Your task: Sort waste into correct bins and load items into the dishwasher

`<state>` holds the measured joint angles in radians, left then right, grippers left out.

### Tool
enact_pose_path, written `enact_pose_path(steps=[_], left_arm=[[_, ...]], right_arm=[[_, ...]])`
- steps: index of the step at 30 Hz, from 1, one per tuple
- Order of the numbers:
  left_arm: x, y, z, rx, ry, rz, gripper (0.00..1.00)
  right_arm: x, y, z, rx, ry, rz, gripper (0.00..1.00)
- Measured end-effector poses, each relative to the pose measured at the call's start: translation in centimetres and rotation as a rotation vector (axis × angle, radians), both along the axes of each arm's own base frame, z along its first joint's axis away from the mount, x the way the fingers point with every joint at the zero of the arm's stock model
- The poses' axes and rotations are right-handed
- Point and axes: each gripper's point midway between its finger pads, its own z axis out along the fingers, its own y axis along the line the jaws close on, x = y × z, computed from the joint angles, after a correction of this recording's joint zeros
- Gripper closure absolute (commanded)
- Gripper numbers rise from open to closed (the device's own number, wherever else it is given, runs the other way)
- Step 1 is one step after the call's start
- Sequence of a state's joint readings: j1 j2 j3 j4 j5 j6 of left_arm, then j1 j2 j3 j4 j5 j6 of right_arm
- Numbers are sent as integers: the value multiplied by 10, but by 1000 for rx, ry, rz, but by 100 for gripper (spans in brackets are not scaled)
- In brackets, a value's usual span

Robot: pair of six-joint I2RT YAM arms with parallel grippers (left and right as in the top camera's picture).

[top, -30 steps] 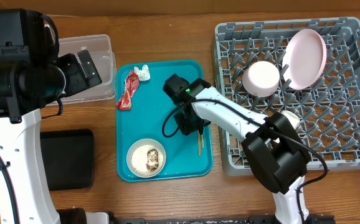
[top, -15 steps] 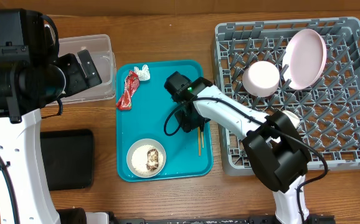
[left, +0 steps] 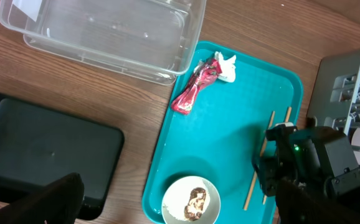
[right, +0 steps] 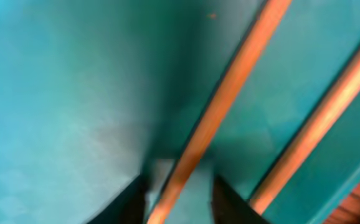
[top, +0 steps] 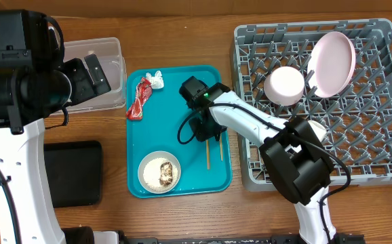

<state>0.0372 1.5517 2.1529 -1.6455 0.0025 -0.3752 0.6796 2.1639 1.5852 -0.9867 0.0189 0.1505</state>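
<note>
Right wrist view is pressed close to the teal tray (right: 55,74). The right gripper (right: 177,196) has its jaws narrow, with one dark fingertip on each side of a chopstick (right: 223,106) that lies slanted on the tray floor. Whether the jaws pinch it or only straddle it, I cannot tell. A second chopstick (right: 317,130) lies beside it, roughly parallel, nearer the tray's edge.

From overhead, nearest the robot, a black tray (top: 74,173) rests on the wooden table (top: 182,217) at the left. A rice bowl (top: 159,171) holding white rice and brown scraps sits in the near part of the teal tray. Both chopsticks lie on the tray's right side, poking out from under the right gripper.

Farther back, a red wrapper (top: 139,98) lies by the tray's left edge with a white tissue (top: 157,78) against its far end. Left of them, the left gripper (top: 95,78) hangs over the clear tub (top: 108,49), jaws wide and empty.

Right of the teal tray, the grey rack (top: 379,156) holds an upturned bowl (top: 284,85). Just right of that bowl, a pink plate (top: 331,64) stands on edge among the pegs.
</note>
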Motion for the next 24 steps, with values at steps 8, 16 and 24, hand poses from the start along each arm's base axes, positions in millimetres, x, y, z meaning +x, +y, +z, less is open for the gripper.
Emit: enact_pose_path(steps=[8, 16, 24], left_arm=[[0, 0, 0, 0, 0, 0, 0], [0, 0, 0, 0, 0, 0, 0], [0, 0, 0, 0, 0, 0, 0]], right_arm=[[-13, -1, 3, 1, 66, -20, 96], [-12, 3, 36, 33, 52, -25, 96], [3, 11, 151, 207, -193, -24, 96]])
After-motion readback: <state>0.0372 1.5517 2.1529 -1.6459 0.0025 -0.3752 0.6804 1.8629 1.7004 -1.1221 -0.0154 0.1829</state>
